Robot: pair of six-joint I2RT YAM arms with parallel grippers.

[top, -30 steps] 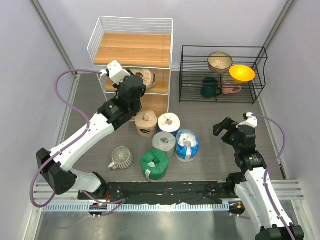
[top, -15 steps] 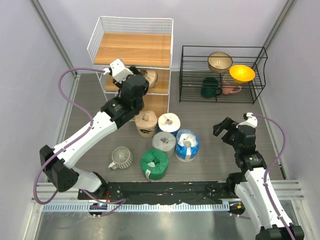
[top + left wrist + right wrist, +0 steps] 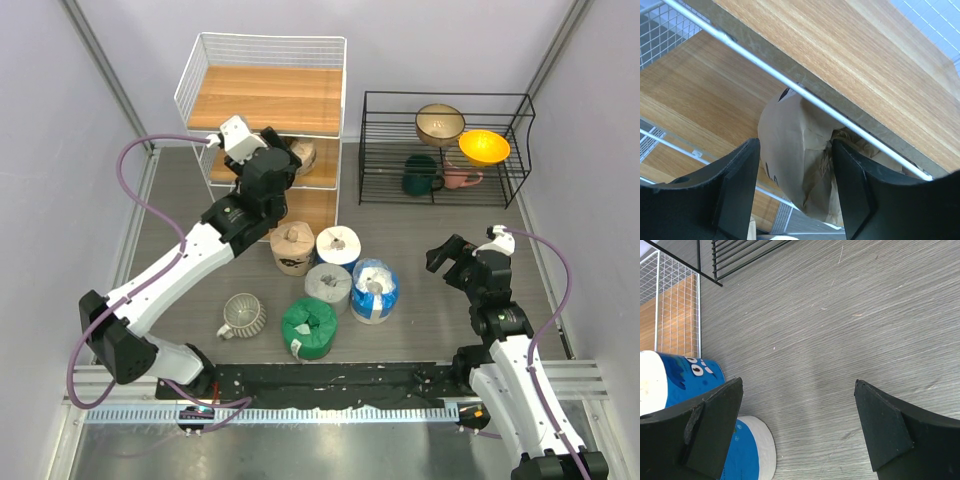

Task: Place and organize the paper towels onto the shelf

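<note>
The shelf (image 3: 270, 95) is a tall white wire rack with wooden boards at the back left. My left gripper (image 3: 288, 155) is opening around a tan paper towel roll (image 3: 302, 156) at the front of the middle tier. In the left wrist view the tan roll (image 3: 795, 155) sits between my fingers (image 3: 737, 192), under a wire and the upper board (image 3: 850, 55). Five rolls stand on the table: tan (image 3: 292, 248), white-blue (image 3: 338, 244), grey (image 3: 328, 285), blue-white (image 3: 375, 290), green (image 3: 308, 327). My right gripper (image 3: 450, 262) is open and empty, right of them.
A ribbed pale mug (image 3: 243, 315) lies left of the green roll. A low black wire rack (image 3: 510, 180) at the back right holds bowls and mugs. The right wrist view shows a blue roll (image 3: 675, 382) at its left edge and bare grey table (image 3: 840, 340).
My left gripper has opened wider around the tan roll in the shelf's middle tier. The right arm has not moved.
</note>
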